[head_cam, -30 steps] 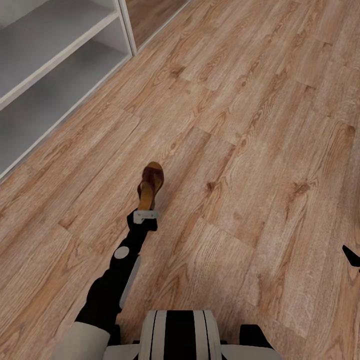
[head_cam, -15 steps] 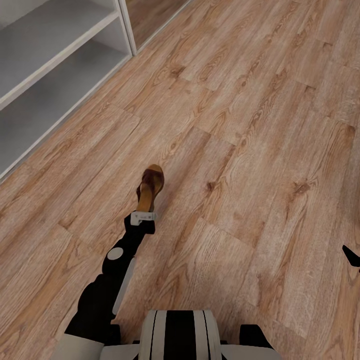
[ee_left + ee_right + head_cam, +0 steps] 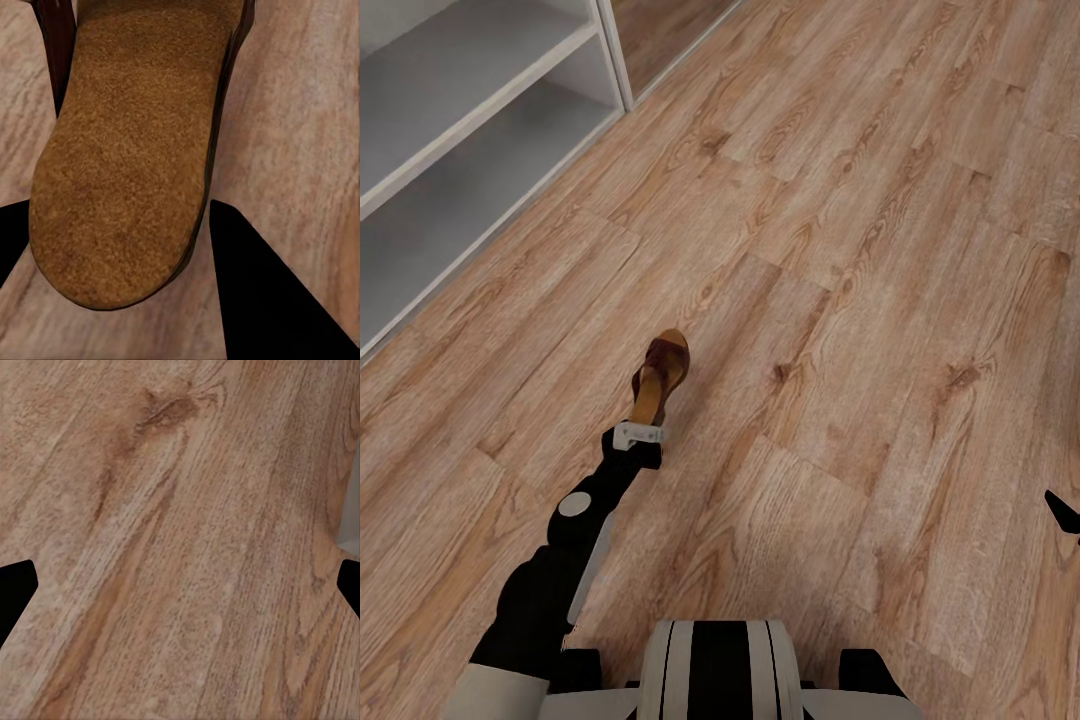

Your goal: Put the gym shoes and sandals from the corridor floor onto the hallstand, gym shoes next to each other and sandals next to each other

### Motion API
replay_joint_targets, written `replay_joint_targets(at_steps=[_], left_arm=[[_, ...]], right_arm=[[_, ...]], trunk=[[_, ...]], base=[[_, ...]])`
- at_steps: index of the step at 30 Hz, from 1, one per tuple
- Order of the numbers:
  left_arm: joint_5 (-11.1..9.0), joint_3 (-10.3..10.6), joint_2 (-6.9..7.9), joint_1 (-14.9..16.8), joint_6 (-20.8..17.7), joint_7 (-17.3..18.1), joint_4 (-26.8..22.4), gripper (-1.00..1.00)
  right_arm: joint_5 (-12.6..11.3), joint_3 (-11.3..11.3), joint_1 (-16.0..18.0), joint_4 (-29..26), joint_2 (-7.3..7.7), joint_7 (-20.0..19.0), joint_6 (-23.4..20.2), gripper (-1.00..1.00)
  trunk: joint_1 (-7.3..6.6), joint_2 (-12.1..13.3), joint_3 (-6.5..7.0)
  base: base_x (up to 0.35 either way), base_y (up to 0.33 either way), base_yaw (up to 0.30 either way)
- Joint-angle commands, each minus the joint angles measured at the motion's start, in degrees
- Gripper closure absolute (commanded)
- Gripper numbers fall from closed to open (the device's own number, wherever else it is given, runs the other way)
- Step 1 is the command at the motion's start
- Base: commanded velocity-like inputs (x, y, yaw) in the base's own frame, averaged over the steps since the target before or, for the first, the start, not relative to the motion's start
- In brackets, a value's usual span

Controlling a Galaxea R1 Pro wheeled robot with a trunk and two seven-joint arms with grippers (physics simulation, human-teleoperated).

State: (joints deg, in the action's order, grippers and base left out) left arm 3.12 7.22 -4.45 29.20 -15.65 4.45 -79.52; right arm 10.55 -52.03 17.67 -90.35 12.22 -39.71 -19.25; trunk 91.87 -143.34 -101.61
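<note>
sandal: one dark brown slip-on sandal (image 3: 661, 377) with tan footbed, heel end at the left gripper, toe pointing away from the robot; seen above the corridor floor, mid-left of head view; lifted or resting on the planks, can't tell
sandal close-up: in left wrist view the fuzzy tan footbed (image 3: 131, 150) sits between the two black fingers, dark strap at the far end
left gripper: left gripper (image 3: 645, 425) at the sandal's heel, clamped on the sandal; one black finger (image 3: 262, 292) just beside the sole edge, the other at the opposite side
left arm: black forearm with grey joint disc (image 3: 573, 505) reaches forward from the lower left
hallstand: grey-white shoe rack (image 3: 470, 110), two open shelf levels visible at upper left, well apart from the sandal; its vertical end panel (image 3: 612, 50) stands on the floor
corridor floor: light brown wood-grain planks (image 3: 880, 260)
right gripper: right gripper (image 3: 180, 585), black fingertips at the two picture edges, spread wide with bare planks between, grasping nothing; a black tip (image 3: 1063, 512) at the far right of head view
robot body: white and black striped trunk (image 3: 720, 670) at bottom centre
</note>
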Motion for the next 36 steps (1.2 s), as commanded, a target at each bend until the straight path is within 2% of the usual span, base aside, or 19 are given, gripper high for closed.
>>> replay_joint_targets(at_steps=[1,6,11,22,36], left_arm=[[-0.11,-0.02,0.46,0.01,0.06,0.37,-0.01,1.0],[-1.9,-0.63,2.86,0.06,0.24,2.45,-0.01,1.0],[-2.78,-1.76,3.96,0.06,0.41,3.53,-0.02,1.0],[-2.98,-2.07,4.04,0.06,0.45,3.81,-0.02,1.0],[-2.94,-1.97,3.96,0.06,0.56,3.7,-0.28,1.0]], right_arm=[[0.0,0.0,0.0,0.0,0.0,0.0,0.0,-1.0],[0.0,0.0,0.0,0.0,-0.02,0.04,0.0,-1.0],[0.0,0.0,0.0,0.0,-0.01,0.06,0.0,-1.0],[0.0,-0.13,0.0,-0.1,0.0,0.12,0.0,-1.0],[0.0,-0.09,0.08,-0.1,0.0,0.24,0.0,-1.0]], trunk=[[0.0,0.0,0.0],[0.0,0.0,0.0],[0.0,0.0,0.0],[0.0,0.0,0.04],[0.0,0.0,0.34]], base=[[0.0,0.0,0.0],[0.0,0.0,0.0],[0.0,0.0,0.0],[0.0,0.0,0.043],[0.0,0.0,0.243]])
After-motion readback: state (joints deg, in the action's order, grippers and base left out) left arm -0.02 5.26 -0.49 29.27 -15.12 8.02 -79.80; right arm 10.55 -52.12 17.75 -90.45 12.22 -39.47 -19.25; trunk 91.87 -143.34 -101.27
